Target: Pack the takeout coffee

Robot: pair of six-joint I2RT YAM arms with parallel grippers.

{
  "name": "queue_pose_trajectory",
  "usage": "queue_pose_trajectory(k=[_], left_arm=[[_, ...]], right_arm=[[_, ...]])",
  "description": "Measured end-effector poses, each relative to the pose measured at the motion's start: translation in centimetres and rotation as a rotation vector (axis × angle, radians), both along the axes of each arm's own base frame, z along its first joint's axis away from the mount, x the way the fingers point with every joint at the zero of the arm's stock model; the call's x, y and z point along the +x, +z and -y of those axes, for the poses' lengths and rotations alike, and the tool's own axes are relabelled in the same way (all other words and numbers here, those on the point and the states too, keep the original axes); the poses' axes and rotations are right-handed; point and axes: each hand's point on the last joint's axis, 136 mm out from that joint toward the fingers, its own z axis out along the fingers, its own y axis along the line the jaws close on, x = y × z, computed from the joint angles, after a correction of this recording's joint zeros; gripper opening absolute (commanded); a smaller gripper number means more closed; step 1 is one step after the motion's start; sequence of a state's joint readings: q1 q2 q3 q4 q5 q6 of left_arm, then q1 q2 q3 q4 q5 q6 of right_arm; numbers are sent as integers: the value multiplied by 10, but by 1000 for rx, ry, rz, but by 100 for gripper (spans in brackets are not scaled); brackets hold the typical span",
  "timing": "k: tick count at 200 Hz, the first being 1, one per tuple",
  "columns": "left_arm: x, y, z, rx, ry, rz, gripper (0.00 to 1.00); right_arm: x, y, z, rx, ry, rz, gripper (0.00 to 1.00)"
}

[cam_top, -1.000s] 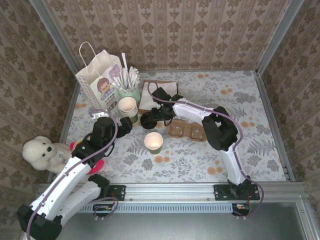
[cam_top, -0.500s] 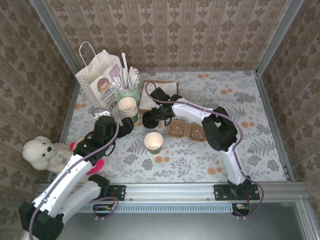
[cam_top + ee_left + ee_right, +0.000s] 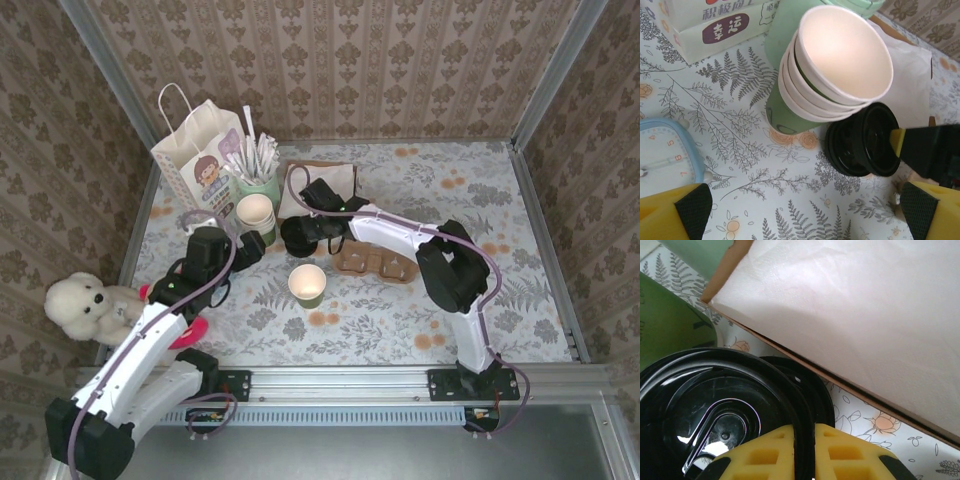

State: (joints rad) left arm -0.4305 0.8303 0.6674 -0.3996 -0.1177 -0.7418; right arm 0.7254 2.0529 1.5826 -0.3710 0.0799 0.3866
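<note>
Right tool (image 3: 804, 442) pinches black lid (image 3: 715, 390) rim beside stacked cups (image 3: 840, 65)

Paper bag (image 3: 195, 165) back left, teddy (image 3: 85, 305) left edge, cup stack (image 3: 255, 212) nr straws (image 3: 258, 155)

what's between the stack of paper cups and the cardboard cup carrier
A stack of black lids, with the right hand pinching the rim of the top one. The top view shows it best.

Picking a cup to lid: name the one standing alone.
The open green cup mid-table, apart from the nested stack and the straw-filled cup behind it.
</note>
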Motion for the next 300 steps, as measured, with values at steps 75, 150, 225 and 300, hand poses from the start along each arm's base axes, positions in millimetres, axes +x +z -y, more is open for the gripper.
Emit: queue_pose_trajectory(k=[75,150,225,300], left_arm=[[11,5,51,-174,-247,-23,96],[35,39,82,-187,-356,59,82],[50,34,90,-126,-385,52,41],[50,34,91,-55,-420,65,2]], right_arm=[[-10,65,-2,70,-21,280,15],[-14,115,-5,144,-125,431,15],[-22,119,-9,128,-139,459,15],[-31,133,-8,225,-79,426,53]])
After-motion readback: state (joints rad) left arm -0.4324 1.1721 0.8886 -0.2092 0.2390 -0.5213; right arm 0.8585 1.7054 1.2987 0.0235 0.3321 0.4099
